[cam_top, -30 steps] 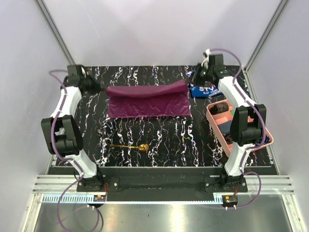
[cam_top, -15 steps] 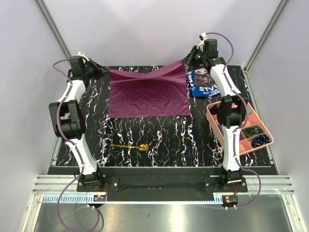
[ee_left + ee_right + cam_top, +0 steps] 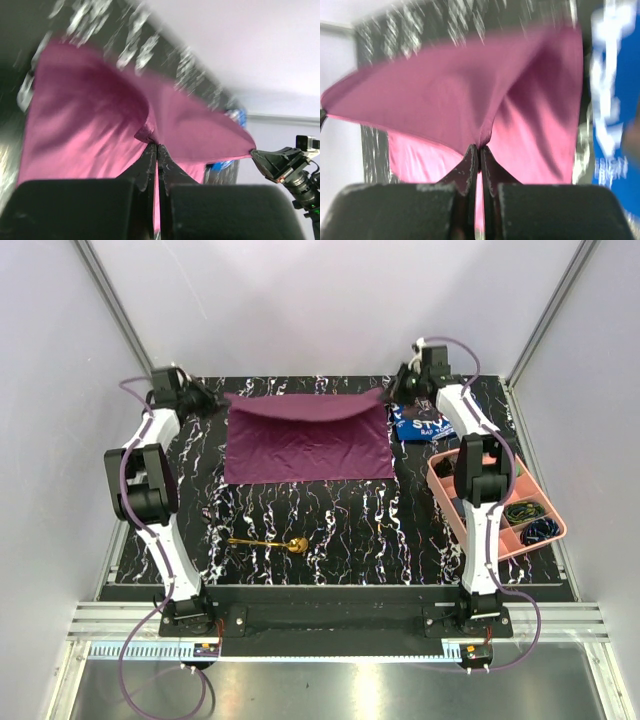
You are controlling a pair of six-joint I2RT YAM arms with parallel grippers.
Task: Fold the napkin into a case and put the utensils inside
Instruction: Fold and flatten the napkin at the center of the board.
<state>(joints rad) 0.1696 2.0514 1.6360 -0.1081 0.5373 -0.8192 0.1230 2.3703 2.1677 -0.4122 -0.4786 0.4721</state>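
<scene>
The left end effector [image 3: 222,403] and the right end effector [image 3: 393,395] stay clamped on the far corners of the napkin [image 3: 305,440], beyond the spoon [image 3: 270,542]. Its raised far edge has sunk, probably to lie flat for folding, though blur obscures this.

Top view high above table [image 3: 330,530], looking down, wrist views close, facing across shared napkin [image 3: 305,445]
</scene>
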